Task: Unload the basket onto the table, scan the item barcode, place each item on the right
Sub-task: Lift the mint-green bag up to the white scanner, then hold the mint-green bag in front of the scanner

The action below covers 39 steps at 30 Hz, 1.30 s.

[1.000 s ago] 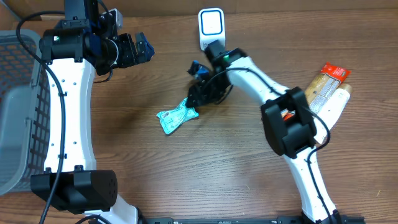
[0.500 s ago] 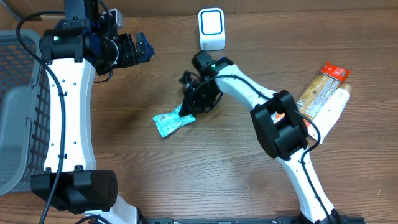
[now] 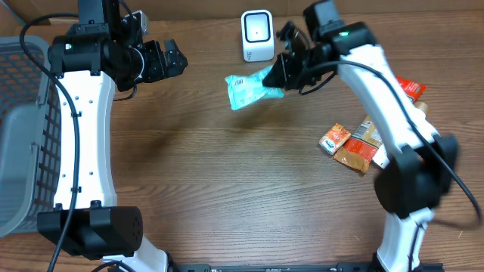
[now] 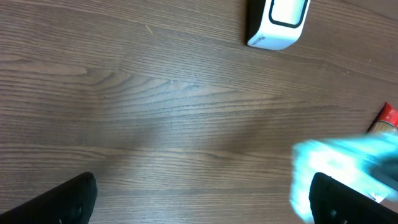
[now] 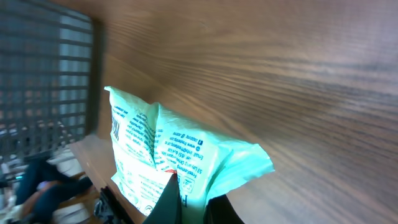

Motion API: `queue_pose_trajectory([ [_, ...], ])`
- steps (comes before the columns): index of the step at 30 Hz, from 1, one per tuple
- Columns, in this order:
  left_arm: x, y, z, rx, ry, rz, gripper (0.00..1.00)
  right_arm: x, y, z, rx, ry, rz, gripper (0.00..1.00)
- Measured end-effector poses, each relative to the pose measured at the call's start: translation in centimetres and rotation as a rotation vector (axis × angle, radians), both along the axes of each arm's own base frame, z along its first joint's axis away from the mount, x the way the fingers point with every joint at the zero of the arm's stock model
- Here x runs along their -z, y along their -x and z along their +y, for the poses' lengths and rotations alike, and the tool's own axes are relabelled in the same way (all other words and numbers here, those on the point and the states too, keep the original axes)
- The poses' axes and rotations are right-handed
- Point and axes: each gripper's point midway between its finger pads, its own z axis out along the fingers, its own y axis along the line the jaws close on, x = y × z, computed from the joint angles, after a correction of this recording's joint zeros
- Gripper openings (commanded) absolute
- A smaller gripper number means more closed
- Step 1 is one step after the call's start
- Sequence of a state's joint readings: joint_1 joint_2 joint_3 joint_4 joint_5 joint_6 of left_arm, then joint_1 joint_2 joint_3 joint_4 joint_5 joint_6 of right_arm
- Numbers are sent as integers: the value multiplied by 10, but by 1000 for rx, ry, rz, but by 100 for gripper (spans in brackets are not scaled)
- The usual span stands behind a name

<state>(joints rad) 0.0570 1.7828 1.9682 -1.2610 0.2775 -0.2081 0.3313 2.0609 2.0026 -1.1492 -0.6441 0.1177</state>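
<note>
Your right gripper (image 3: 281,75) clamped on edge of teal packet (image 3: 248,89). Packet held above table (image 3: 227,181), just beside white scanner (image 3: 258,35), printed side toward wrist camera. Your left gripper (image 3: 172,59) spread wide, holding nothing. Snack packs (image 3: 354,147) at right, grey basket (image 3: 23,128) far left.

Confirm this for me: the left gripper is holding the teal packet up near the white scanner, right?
No. The right gripper is the one shut on the teal packet, holding it up near the white scanner. The left gripper stands open and empty. The overhead view shows it.
</note>
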Motion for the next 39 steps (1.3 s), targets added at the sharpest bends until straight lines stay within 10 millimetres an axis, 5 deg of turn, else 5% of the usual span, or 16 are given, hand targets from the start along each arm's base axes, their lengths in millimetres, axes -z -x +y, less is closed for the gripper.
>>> queue_pose_trajectory([
  [5, 0, 0, 0, 0, 0, 0, 100, -63, 26, -7, -4, -6, -119, 4],
  [19, 0, 0, 0, 0, 0, 0, 100, -74, 24, -28, 77, 103, -191, 4],
  [25, 0, 0, 0, 0, 0, 0, 100, -90, -29, -35, 184, 305, -520, 4],
  [31, 0, 0, 0, 0, 0, 0, 100, -118, -87, -25, 105, 561, -960, 4],
  [39, 0, 0, 0, 0, 0, 0, 100, -89, -182, -14, -16, 935, -1351, 4],
])
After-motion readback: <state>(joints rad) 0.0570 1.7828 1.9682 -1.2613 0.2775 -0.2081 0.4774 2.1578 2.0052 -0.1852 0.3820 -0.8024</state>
